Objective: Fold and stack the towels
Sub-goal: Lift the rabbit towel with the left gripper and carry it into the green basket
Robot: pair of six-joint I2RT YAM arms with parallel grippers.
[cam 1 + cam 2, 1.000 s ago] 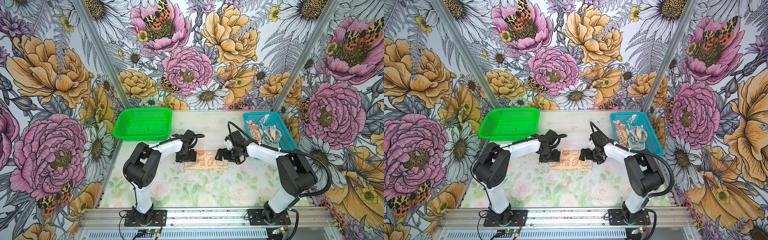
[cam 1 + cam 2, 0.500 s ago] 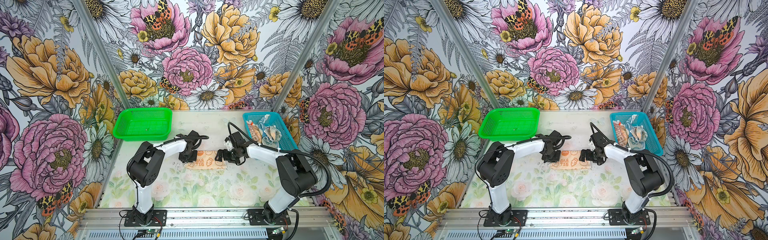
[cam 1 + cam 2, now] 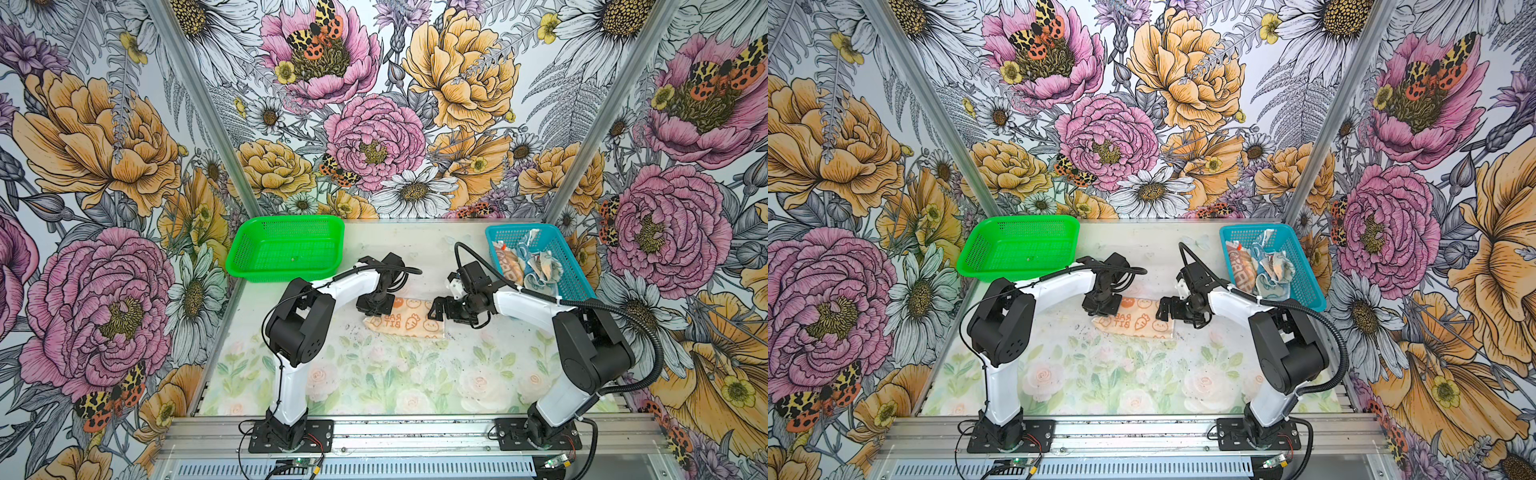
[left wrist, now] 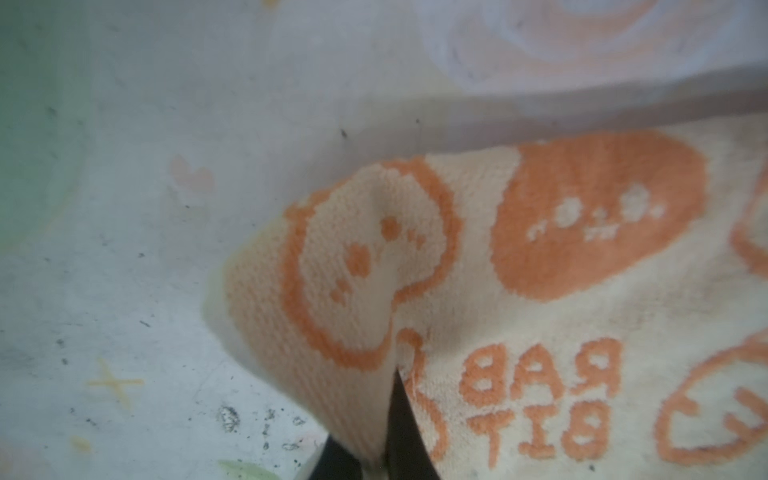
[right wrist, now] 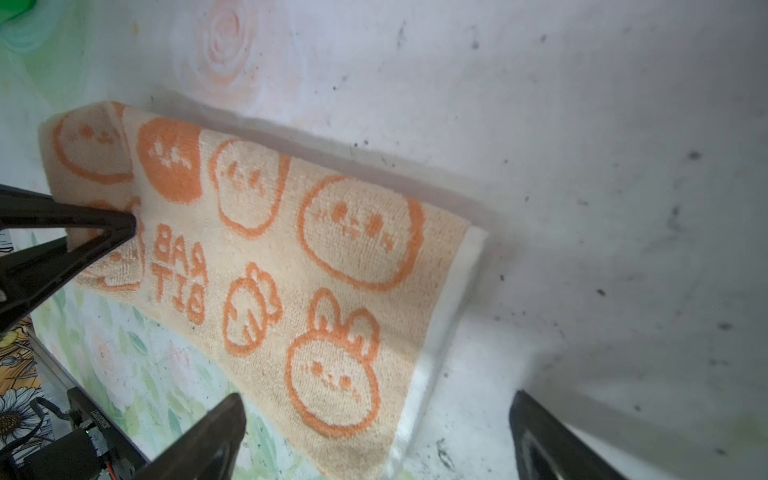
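In the left wrist view the fingers of the left gripper are cut off at the frame edge, only dark tips showing beside a pinched ridge of the orange towel; that view is soft, and the cloth runs out of frame; in both top views this gripper hides the towel's left end; the crumpled towels in the blue basket are too small for their prints to be read; a speck in the green basket cannot be identified; the right wrist view crops the fingers of the right gripper.
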